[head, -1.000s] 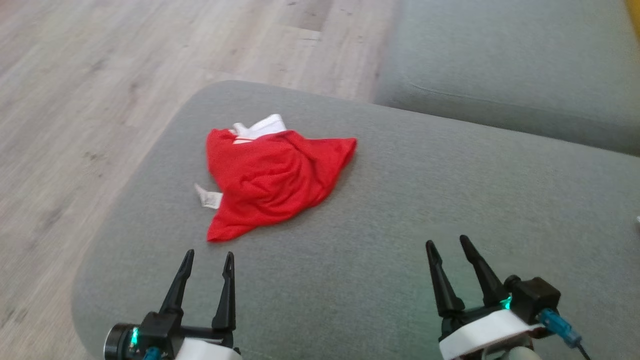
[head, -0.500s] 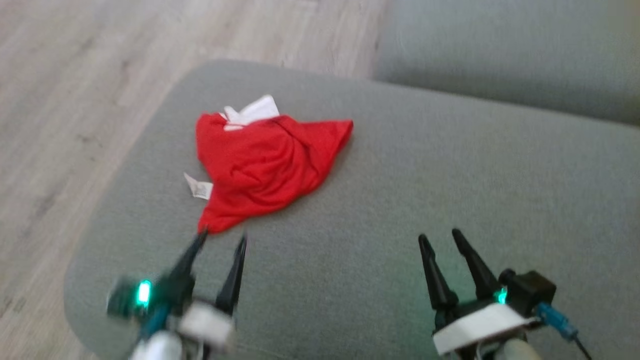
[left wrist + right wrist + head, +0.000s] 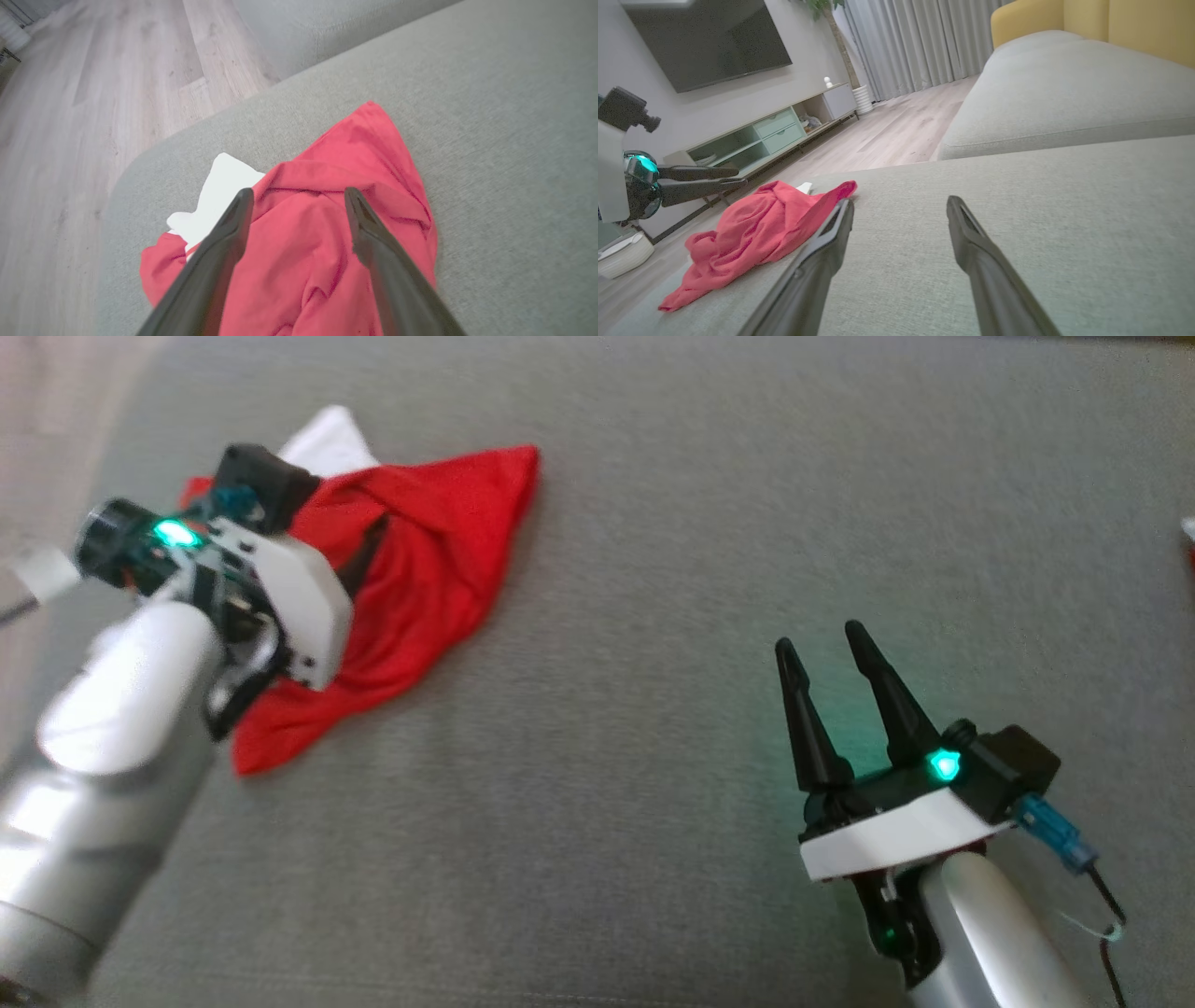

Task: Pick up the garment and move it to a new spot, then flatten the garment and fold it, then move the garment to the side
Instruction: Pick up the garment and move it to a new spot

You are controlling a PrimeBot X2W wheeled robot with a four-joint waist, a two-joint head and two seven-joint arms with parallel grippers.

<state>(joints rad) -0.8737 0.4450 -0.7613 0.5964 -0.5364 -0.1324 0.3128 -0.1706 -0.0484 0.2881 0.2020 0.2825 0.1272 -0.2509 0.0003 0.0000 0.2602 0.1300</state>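
One red garment [image 3: 439,569] just beneath the parted left claw [image 3: 298,192]

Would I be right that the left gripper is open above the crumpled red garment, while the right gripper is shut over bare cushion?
Not quite: the right gripper is open too, fingers apart over bare cushion, as the right wrist view shows. The left gripper is indeed open above the crumpled red garment.

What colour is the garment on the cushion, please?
The garment is red, with a white part; clearest in the left wrist view.
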